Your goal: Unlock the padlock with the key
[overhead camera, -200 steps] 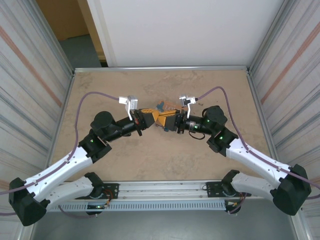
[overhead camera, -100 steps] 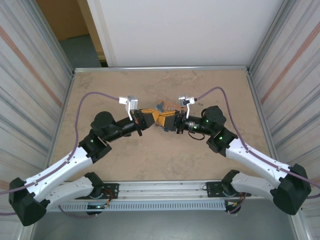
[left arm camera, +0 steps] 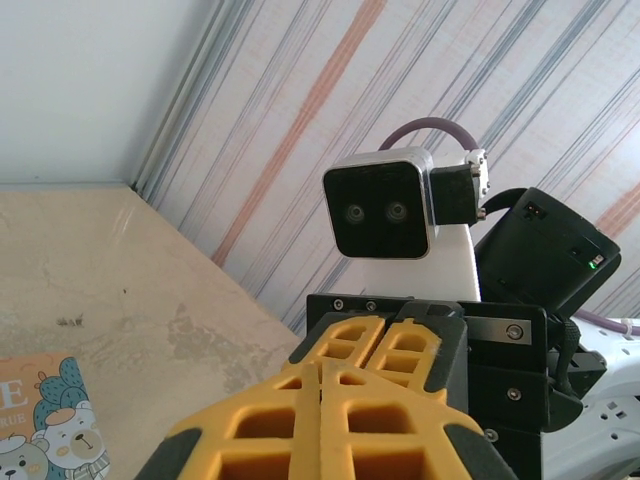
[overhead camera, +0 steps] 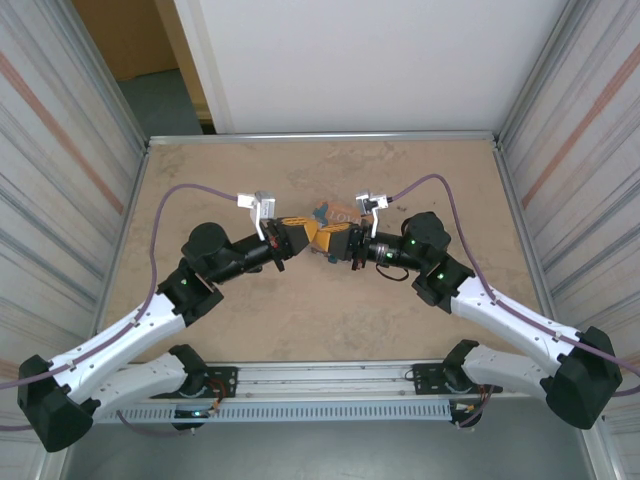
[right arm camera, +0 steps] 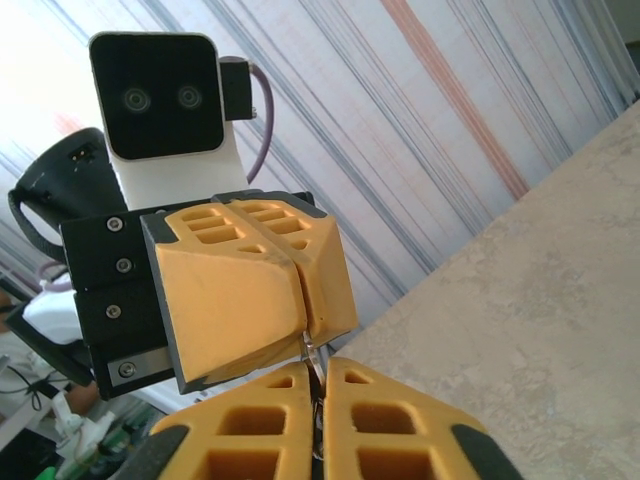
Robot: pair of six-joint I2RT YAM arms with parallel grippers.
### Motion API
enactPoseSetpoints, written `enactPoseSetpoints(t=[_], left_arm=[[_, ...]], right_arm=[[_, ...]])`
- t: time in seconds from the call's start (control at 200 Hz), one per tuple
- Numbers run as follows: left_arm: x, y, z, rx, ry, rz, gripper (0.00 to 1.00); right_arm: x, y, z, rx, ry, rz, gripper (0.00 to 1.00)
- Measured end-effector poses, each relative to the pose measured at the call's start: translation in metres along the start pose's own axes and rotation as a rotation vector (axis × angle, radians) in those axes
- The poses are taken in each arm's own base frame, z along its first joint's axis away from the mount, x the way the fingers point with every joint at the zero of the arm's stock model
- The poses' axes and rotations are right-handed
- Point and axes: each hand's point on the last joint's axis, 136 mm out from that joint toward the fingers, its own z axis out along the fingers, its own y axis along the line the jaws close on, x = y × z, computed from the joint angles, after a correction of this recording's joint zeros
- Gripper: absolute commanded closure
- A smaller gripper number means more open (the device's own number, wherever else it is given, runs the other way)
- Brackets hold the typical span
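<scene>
meeting tip to tip over the middle of the table (overhead camera: 210, 175), the left gripper (overhead camera: 308, 233) and the right gripper (overhead camera: 336, 243) each have their yellow fingers pressed together. in the right wrist view a thin silvery sliver (right arm camera: 313, 352) sits just where the left gripper's seam meets the slit between the right gripper's fingers (right arm camera: 250, 430). whether it is the key or the padlock's shackle i cannot tell, and the lock's blue body is hidden. the love tin (overhead camera: 340, 210) with cartoon bears lies flat on the table just behind the grippers.
</scene>
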Motion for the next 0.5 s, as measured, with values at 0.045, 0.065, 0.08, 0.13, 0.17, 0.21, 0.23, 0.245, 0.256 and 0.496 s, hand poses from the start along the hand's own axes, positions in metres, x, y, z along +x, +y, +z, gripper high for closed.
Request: enactPoseSetpoints(t=[0.045, 0.065, 0.08, 0.13, 0.17, 0.21, 0.23, 0.245, 0.256, 0.496], left_arm=[[0.0, 0.0, 0.0, -0.002, 0.0, 0.0, 1.0], [0.0, 0.0, 0.0, -0.002, 0.0, 0.0, 1.0], [0.0, 0.0, 0.0, -0.002, -0.001, 0.0, 1.0], [0.0, 0.001, 0.0, -0.003, 0.0, -0.001, 1.0], [0.001, 0.001, 0.0, -0.004, 0.001, -0.001, 0.98], [0.002, 0.002, 0.0, -0.005, 0.003, -0.002, 0.95], [0.002, 0.002, 0.0, -0.005, 0.004, -0.002, 0.92], [0.002, 0.002, 0.0, -0.006, 0.005, -0.002, 0.9], [0.002, 0.002, 0.0, -0.006, 0.006, -0.002, 0.89], [-0.003, 0.0, -0.009, -0.022, -0.017, 0.018, 0.53]], right_arm=[[0.0, 0.0, 0.0, 0.002, 0.0, -0.001, 1.0], [0.0, -0.001, 0.0, 0.003, 0.0, 0.001, 1.0], [0.0, -0.001, 0.0, 0.003, 0.0, 0.001, 1.0], [0.0, -0.001, 0.0, 0.008, 0.0, 0.002, 1.0], [0.001, -0.002, -0.001, 0.013, 0.001, 0.003, 1.0], [0.001, -0.002, -0.002, 0.018, 0.001, 0.003, 1.0], [0.001, -0.003, -0.002, 0.022, 0.002, 0.002, 1.0], [0.001, -0.003, -0.002, 0.024, 0.002, 0.003, 1.0], [0.001, -0.003, -0.002, 0.025, 0.003, 0.003, 1.0], [0.015, -0.026, -0.011, 0.136, 0.055, -0.006, 1.0]])
